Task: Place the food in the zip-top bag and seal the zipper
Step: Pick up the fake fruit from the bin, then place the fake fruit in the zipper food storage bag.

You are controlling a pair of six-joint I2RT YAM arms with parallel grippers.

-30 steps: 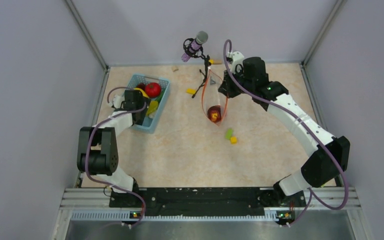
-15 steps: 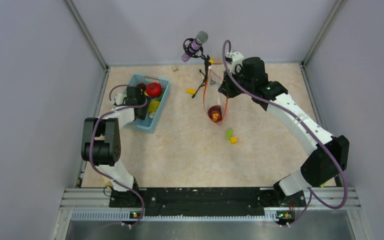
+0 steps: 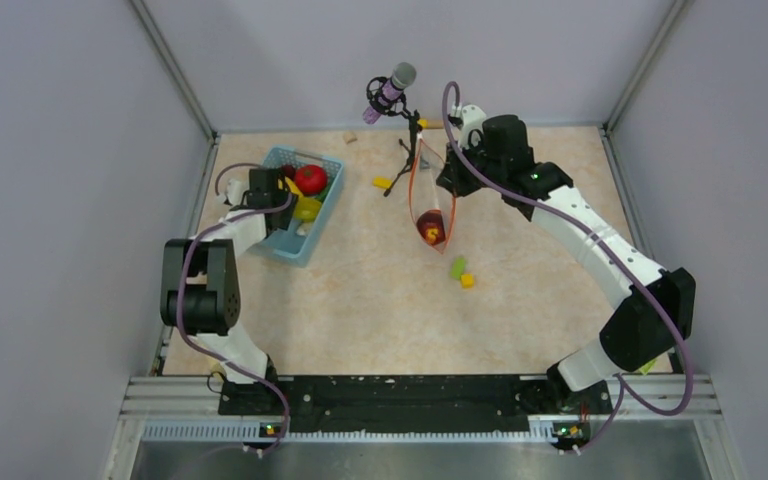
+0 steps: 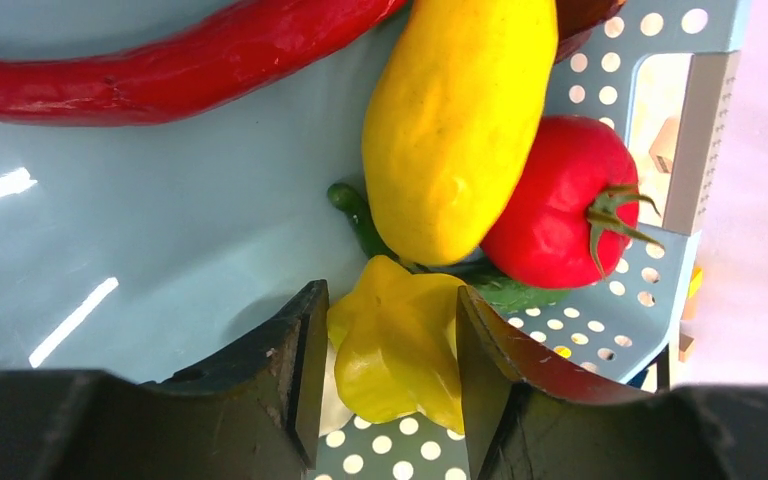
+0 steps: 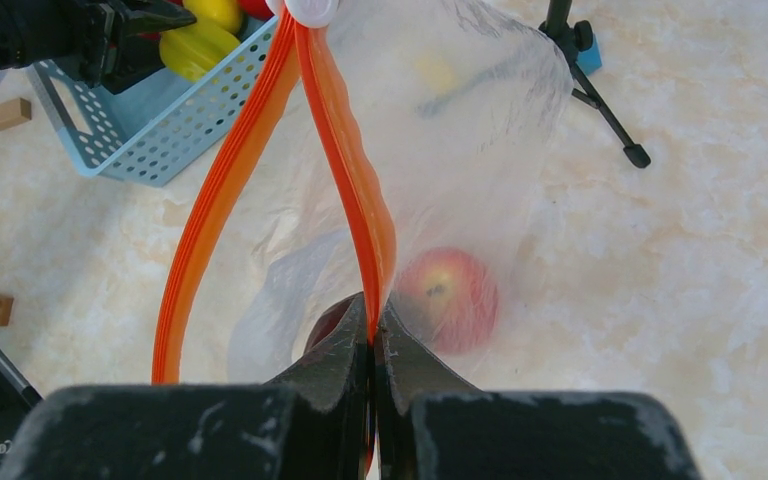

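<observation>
Top view: a blue basket (image 3: 300,252) is seen on the left of the surface (image 3: 360,310). A clear bag (image 3: 428,200) is held up near the middle, toward the back. One red fruit (image 3: 431,233) is seen low down inside the bag. A green block (image 3: 457,267) and a yellow block (image 3: 467,281) are seen on the surface just beside the bag. A microphone (image 3: 392,85) on a stand is set behind the bag.

From the left wrist view, the left tool (image 4: 390,335) is seen down inside the basket. It is about half open. Its two fingers (image 4: 295,370) are pressed on a yellow piece (image 4: 395,360), one on each side. Past that piece a long yellow fruit (image 4: 460,130) is seen, and a tomato (image 4: 555,205) is touching its right side. A green piece (image 4: 360,215) is tucked under them both. A chili (image 4: 160,60) is laid along the far side of the basket.

From the right wrist view, the right tool (image 5: 370,310) is seen closed tight. The orange zipper (image 5: 345,150) is pinched between its fingers. The mouth of the bag is open, and the other side of the zipper is curved away to the left. The red fruit is seen through the plastic, just past the tool.
</observation>
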